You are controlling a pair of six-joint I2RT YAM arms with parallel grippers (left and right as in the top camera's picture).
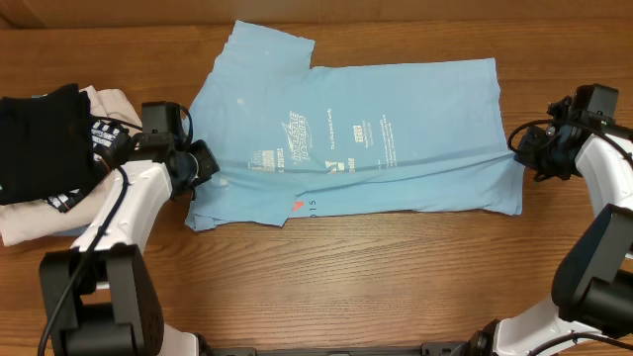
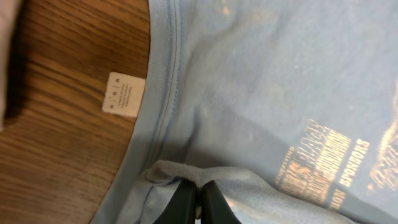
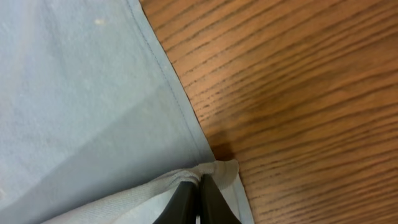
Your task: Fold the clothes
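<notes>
A light blue T-shirt (image 1: pixel 396 129) lies spread across the middle of a wooden table (image 1: pixel 346 267), with a crease running from side to side between the two grippers. The left gripper (image 2: pixel 200 202) has its jaws pinched together on bunched fabric near the collar edge. The right gripper (image 3: pixel 198 199) is likewise clamped on the shirt's opposite edge. A black garment (image 1: pixel 40 138) rests on a cream garment (image 1: pixel 117 103) at the table's left.
</notes>
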